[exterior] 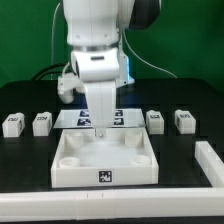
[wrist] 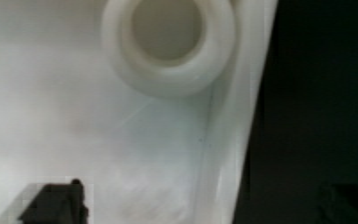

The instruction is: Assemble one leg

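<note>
Four white legs with tags lie in a row on the black table: two on the exterior view's left (exterior: pixel 13 124) (exterior: pixel 41 122) and two on the right (exterior: pixel 154 120) (exterior: pixel 184 120). The large white panel (exterior: pixel 70 168) with round corner sockets lies at the front centre. My gripper (exterior: pixel 101 131) points down over the panel's far part, open and empty. In the wrist view, the gripper (wrist: pixel 208 208) shows dark fingertips (wrist: pixel 51 205) wide apart. One is over the panel's white surface (wrist: pixel 158 140), the other past its edge over the dark table. A round socket (wrist: pixel 163 45) lies ahead. No leg shows in the wrist view.
The marker board (exterior: pixel 128 118) lies flat behind the panel, partly hidden by my arm. A long white bracket-like bar (exterior: pixel 210 160) runs along the exterior view's right front.
</note>
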`<state>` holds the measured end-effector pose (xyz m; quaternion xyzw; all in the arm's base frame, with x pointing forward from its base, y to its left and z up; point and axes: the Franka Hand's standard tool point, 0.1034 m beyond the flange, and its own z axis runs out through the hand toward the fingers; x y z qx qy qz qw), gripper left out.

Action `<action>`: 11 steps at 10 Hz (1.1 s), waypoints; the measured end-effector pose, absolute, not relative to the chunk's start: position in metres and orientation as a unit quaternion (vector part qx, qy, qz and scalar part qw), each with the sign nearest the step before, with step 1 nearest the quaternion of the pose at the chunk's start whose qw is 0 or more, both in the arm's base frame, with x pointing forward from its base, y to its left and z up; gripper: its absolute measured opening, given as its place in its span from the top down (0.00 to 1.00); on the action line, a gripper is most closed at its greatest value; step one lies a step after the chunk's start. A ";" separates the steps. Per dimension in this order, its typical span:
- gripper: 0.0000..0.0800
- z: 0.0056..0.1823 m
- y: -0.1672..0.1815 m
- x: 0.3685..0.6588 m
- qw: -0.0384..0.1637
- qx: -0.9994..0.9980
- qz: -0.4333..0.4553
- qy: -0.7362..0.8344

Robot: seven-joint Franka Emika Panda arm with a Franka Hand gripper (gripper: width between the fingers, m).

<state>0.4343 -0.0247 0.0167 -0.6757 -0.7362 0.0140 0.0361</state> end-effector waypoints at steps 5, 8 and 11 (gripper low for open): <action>0.34 0.007 -0.017 0.431 0.044 -0.717 0.020 -0.695; 0.68 0.007 -0.017 0.431 0.044 -0.718 0.020 -0.695; 0.92 0.008 -0.017 0.434 0.038 -0.718 0.015 -0.695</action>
